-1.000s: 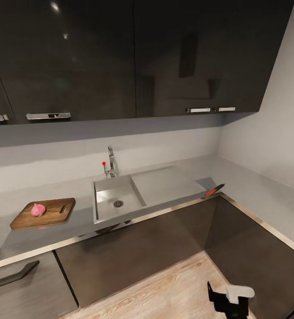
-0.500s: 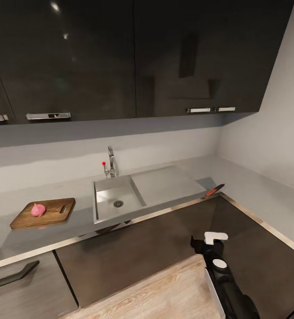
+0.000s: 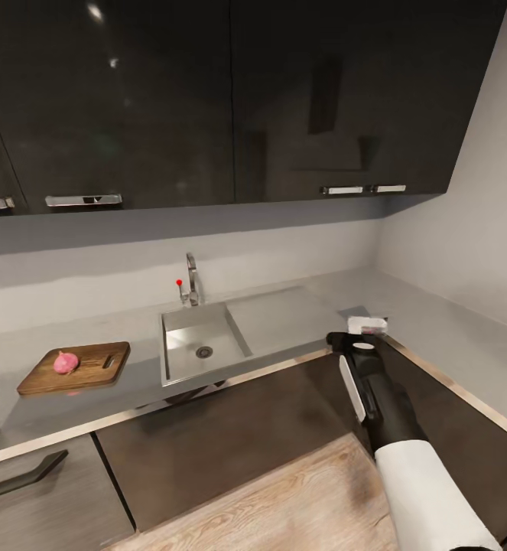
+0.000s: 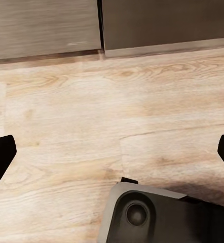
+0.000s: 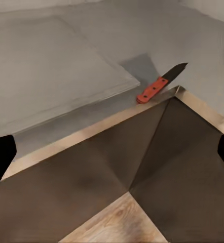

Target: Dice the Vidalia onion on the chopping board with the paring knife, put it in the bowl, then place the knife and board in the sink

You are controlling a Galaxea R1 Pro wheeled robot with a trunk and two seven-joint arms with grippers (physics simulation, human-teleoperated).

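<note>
The pinkish Vidalia onion (image 3: 66,362) lies on the brown chopping board (image 3: 75,367), which rests on the grey countertop (image 3: 138,383) left of the sink (image 3: 201,346). The red-handled paring knife (image 5: 160,84) lies at the counter's inner corner edge, beside the drainboard (image 3: 284,317). My right gripper (image 3: 362,330) is held up at that corner and covers the knife in the head view. In the right wrist view the right gripper (image 5: 112,154) is open, short of the knife and touching nothing. My left gripper (image 4: 112,152) is open over the wood floor. The bowl is out of view.
The steel tap (image 3: 192,280) with its red dot stands behind the basin. Dark wall cabinets (image 3: 230,99) hang above the counter, and dark base cabinets (image 3: 230,428) stand below it. The countertop turns along the right wall (image 3: 467,360). Pale wood floor (image 3: 299,505) lies in front.
My right arm has risen from low over the floor to the counter's corner. It now hides the knife in the head view. The onion, board and camera have not moved.
</note>
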